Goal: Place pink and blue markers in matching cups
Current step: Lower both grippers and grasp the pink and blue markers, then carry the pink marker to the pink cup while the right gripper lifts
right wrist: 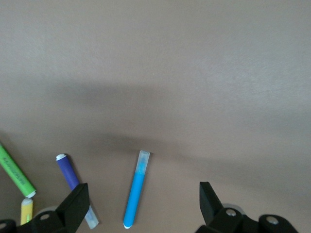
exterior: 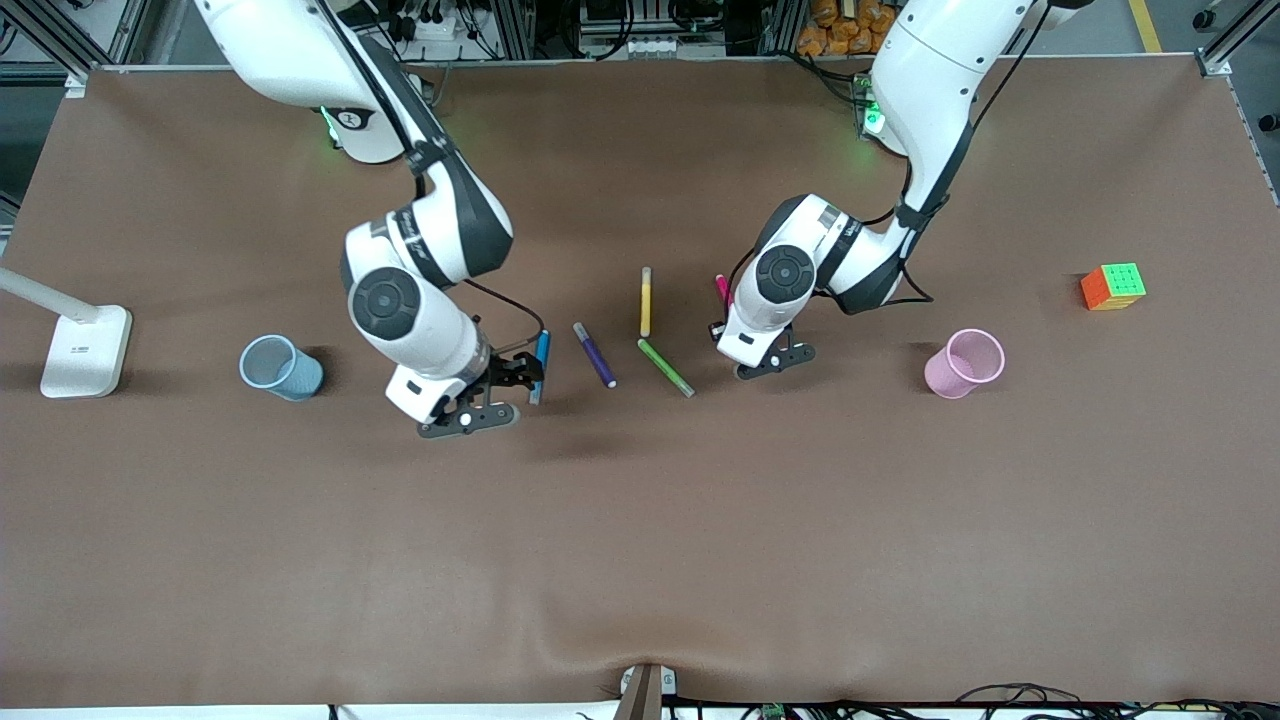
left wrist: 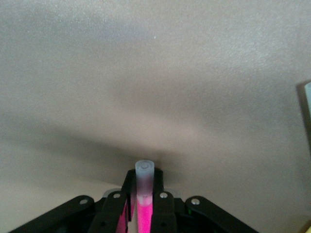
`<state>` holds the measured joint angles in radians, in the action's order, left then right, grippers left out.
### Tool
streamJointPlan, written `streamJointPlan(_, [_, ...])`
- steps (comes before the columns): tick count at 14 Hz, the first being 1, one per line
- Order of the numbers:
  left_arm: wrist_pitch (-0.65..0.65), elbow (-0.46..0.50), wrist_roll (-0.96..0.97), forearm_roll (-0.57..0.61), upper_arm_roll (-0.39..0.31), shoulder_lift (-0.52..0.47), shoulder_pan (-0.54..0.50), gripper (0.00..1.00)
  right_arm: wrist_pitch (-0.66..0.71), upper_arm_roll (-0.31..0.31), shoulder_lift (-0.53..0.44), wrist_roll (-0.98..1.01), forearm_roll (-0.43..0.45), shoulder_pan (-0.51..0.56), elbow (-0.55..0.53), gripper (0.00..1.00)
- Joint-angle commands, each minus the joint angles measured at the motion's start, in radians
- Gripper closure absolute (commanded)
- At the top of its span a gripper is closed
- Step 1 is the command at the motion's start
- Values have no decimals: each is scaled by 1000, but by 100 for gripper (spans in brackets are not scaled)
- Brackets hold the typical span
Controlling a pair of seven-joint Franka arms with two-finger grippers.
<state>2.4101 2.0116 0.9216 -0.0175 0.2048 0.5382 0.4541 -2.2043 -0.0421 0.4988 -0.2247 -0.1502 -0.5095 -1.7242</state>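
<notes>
Gripping pink marker (left wrist: 144,213) — left pincer (left wrist: 144,206) (clamped).

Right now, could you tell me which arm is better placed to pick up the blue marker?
Right. Its open pincer straddles the blue marker, while the left pincer is shut on the pink marker.

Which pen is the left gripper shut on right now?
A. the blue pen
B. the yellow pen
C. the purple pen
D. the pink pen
D: the left wrist view shows the left gripper closed on the pink pen, while the blue pen lies on the table under the open right gripper.
</notes>
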Motion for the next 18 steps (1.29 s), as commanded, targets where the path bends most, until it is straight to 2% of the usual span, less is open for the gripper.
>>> streamJointPlan(1, [-22, 3, 5, 22, -2, -61, -17, 100, -26, -12, 39, -77, 4, -29, 5, 0])
streamJointPlan(3, [-83, -14, 3, 28, -8, -105, -20, 100, -61, -13, 85, -169, 55, -56, 3, 0])
streamJointPlan(5, [-132, -14, 0, 108, -10, -164, -47, 100, -77, -12, 110, -218, 112, -61, 3, 0])
streamJointPlan(7, [-178, -17, -18, 168, -5, -222, -95, 100, -87, -13, 127, -248, 115, -69, 3, 0])
streamJointPlan(11, [-223, -19, -220, 172, -2, -329, -195, 100, -115, -13, 147, -298, 115, -78, 2, 0])
streamJointPlan(14, [-252, -17, -380, 172, -2, -395, -265, 100, -147, -13, 147, -306, 115, -78, -40, 0])
streamJointPlan(18, [-264, -17, -629, 174, -1, -446, -372, 100, -221, -12, 147, -306, 115, -83, -89, 0])
